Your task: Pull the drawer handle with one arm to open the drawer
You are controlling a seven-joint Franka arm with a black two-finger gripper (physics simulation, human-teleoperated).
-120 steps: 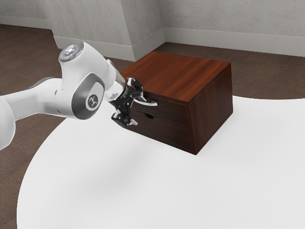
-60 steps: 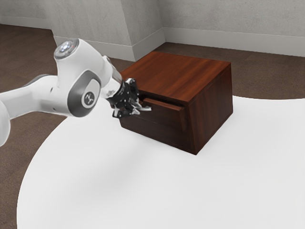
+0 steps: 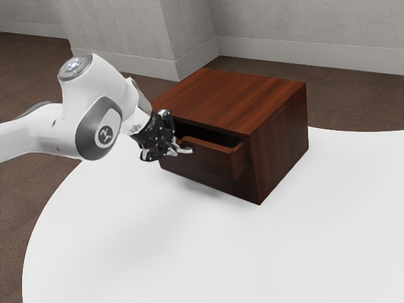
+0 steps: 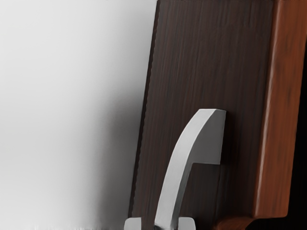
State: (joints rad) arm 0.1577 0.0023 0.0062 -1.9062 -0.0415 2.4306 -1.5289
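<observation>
The gripper (image 3: 168, 146) is clenched on the metal handle (image 4: 196, 143) of the drawer (image 3: 211, 159), which juts partly out of the cabinet (image 3: 252, 107) on the worktop (image 3: 189, 252), a hold that lets the arm draw it straight outward.

White table (image 3: 189, 252), brown floor (image 3: 31, 60), grey wall (image 3: 113, 25)

Soft, even light casts a faint shadow under the drawer (image 3: 203, 164).
</observation>
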